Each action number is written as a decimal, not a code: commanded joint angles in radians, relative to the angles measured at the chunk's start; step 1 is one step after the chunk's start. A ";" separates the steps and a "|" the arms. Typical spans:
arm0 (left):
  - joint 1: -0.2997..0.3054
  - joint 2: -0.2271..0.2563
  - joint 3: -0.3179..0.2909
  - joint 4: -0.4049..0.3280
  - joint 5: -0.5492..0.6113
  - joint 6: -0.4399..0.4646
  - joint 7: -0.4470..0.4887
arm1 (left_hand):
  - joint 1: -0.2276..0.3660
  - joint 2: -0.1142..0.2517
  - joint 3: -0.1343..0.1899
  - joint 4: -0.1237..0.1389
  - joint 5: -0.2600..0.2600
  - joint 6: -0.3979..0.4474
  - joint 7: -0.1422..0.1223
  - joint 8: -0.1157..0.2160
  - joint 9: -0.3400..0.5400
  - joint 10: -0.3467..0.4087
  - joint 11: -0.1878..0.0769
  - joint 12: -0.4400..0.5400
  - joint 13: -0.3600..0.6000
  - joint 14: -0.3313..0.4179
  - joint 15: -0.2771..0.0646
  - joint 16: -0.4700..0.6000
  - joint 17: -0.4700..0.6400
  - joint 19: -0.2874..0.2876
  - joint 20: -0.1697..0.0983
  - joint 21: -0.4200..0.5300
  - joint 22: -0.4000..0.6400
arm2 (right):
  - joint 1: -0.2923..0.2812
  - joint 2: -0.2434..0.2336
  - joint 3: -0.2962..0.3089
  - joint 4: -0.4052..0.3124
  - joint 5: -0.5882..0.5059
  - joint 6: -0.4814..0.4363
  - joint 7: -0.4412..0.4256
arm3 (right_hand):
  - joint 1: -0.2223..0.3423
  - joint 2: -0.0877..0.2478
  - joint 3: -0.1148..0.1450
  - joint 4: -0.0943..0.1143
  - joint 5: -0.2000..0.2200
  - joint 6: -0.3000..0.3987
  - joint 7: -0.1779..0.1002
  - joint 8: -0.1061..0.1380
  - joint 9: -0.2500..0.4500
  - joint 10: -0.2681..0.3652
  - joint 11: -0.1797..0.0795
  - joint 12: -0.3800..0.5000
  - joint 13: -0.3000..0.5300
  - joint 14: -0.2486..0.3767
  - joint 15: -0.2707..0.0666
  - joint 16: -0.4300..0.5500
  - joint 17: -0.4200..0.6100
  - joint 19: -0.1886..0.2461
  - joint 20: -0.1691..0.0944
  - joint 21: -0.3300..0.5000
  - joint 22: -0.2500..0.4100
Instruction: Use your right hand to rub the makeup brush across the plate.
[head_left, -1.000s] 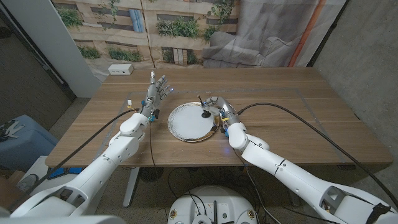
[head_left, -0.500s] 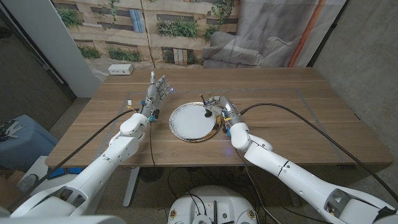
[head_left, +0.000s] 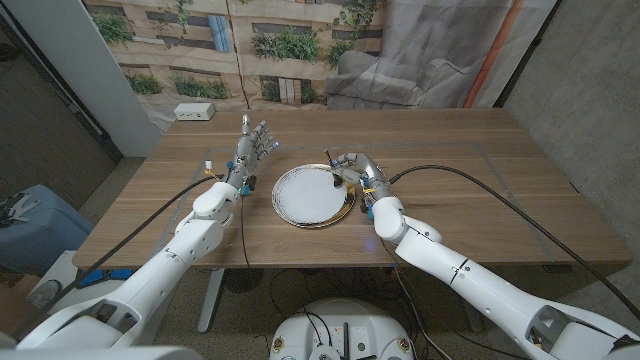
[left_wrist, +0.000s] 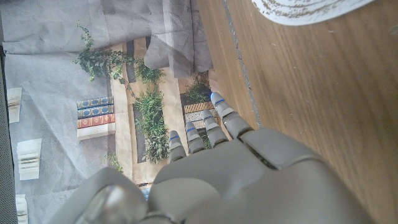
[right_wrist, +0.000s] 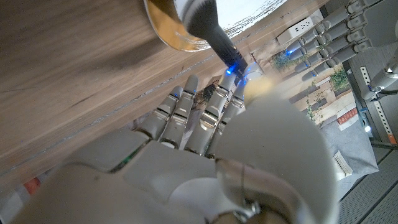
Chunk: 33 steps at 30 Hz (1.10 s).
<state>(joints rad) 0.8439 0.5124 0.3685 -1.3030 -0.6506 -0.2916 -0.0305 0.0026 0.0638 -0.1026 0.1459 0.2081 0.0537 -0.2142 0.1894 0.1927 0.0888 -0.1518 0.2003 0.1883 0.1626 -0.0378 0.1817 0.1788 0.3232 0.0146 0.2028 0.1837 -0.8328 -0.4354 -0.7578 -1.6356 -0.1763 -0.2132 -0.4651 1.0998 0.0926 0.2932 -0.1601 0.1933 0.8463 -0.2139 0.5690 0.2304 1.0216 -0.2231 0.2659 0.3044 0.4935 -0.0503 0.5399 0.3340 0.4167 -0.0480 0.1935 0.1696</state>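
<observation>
I have the right hand (head_left: 357, 172) gripping the makeup brush (head_left: 330, 171), its dark bristles down on the far right part of the plate (head_left: 300, 205), just inside the gold rim. The plate sits mid-table on the wooden table (head_left: 480, 205). My left hand (head_left: 252, 148) stands upright just left of the plate, fingers apart, holding nothing.

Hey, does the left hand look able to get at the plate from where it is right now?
Probably yes. The left hand stands open just beside the plate, with bare table between them; the right hand holds the makeup brush at the far rim.
</observation>
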 joint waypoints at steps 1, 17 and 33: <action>0.000 0.000 0.000 -0.001 0.000 0.000 0.000 | 0.001 0.012 -0.008 0.004 0.006 0.000 -0.007 0.007 0.002 0.003 -0.004 0.007 0.003 0.008 -0.012 0.003 0.002 0.008 0.004 0.006 0.005 | -0.014 -0.017 0.013 -0.027 -0.006 -0.024 -0.007 | 0.004 0.007 -0.001 0.001 0.006 0.005 0.001 0.008 0.004 0.007 0.002 0.006 0.003 0.008 -0.165 -0.004 0.002 0.010 -0.027 0.008 0.005; 0.000 0.000 0.000 -0.001 0.000 0.000 0.000 | 0.001 0.012 -0.008 0.004 0.006 0.000 -0.007 0.007 0.002 0.002 -0.007 0.007 0.003 0.009 -0.013 0.003 0.002 0.008 0.004 0.007 0.005 | 0.007 -0.006 -0.004 0.004 -0.005 -0.004 0.015 | 0.001 0.009 -0.003 0.002 0.007 0.003 0.002 0.008 0.003 0.006 0.002 0.004 0.004 0.009 -0.165 -0.007 0.001 0.010 -0.026 0.008 0.005; 0.000 0.000 0.000 0.000 0.000 0.000 0.000 | 0.001 0.012 -0.008 0.004 0.006 0.000 -0.007 0.007 0.002 0.003 -0.004 0.007 0.003 0.009 -0.013 0.003 0.002 0.009 0.005 0.007 0.005 | 0.022 0.016 -0.020 0.033 0.005 0.039 0.032 | -0.002 0.009 -0.007 0.003 0.007 0.001 0.002 0.008 0.003 0.004 0.003 0.003 0.005 0.010 -0.165 -0.009 0.001 0.010 -0.026 0.008 0.005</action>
<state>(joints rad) 0.8441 0.5126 0.3684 -1.3038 -0.6508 -0.2916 -0.0305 0.0026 0.0638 -0.1026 0.1459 0.2081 0.0537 -0.2142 0.1894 0.1927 0.0888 -0.1518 0.2003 0.1883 0.1626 -0.0378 0.1817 0.1788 0.3232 0.0146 0.2028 0.1837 -0.8219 -0.4337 -0.7656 -1.6238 -0.1781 -0.2007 -0.4449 1.1002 0.0921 0.2891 -0.1560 0.1966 0.8462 -0.2139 0.5731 0.2297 1.0215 -0.2230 0.2667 0.3044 0.4954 -0.0483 0.5322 0.3342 0.4168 -0.0479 0.1935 0.1696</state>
